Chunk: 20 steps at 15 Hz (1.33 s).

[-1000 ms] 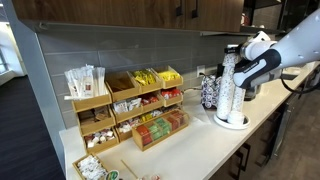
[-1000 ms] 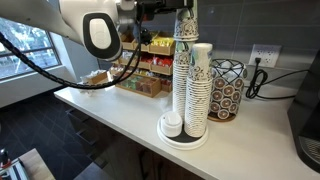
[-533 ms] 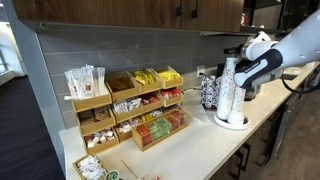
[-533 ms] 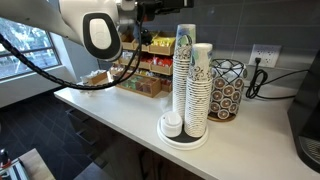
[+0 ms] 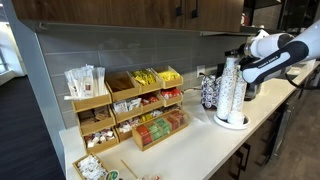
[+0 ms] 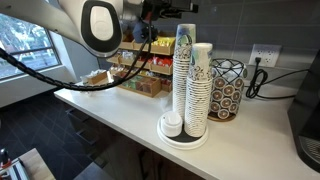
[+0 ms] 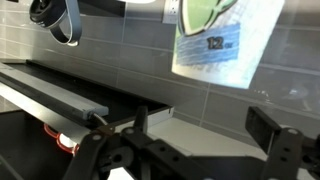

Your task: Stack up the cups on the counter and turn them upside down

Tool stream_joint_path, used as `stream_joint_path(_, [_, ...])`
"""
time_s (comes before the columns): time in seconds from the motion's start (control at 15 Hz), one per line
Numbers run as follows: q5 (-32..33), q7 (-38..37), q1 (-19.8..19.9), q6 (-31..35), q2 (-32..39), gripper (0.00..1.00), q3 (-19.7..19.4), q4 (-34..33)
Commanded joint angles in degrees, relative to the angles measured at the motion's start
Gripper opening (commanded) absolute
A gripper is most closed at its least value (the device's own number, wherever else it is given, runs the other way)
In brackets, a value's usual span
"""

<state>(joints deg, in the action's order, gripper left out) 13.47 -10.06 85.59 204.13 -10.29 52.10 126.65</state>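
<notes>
Gripper [image 7: 205, 125], jaws wide and empty, hovers beside the top of a tall white cup column [image 6: 182, 100] on the long off-white counter [image 6: 120, 112], where the green-patterned white paper cups [image 6: 183, 42] sit nested, seemingly parked there for stacking.

A '12 oz' label is legible on the cup in the wrist view.

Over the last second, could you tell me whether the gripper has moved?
Yes: the gripper has moved lower, beside the top of the tall cup column.
</notes>
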Motion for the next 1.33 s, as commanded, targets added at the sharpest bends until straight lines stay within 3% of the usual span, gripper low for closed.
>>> stream_joint_path(0.0, [15.77,-11.06,-11.18,-3.82,3.68,1.00,-12.16,-2.90])
stream_joint_path(0.2, [29.77,-23.87,-17.01,-2.70,2.48,1.00,-20.21,-2.35])
stream_joint_path(0.47, [48.66,-41.38,-21.95,0.63,-0.58,1.00,-29.41,-0.71])
stream_joint_path(0.8, [70.70,-62.23,-21.43,8.24,-5.30,1.00,-37.04,-2.77])
stream_joint_path(1.07, [76.78,-70.73,-20.27,14.94,-7.46,1.00,-40.03,-7.12])
stream_joint_path(1.27, [87.18,-81.63,-18.70,17.69,-8.47,1.00,-40.36,-10.99])
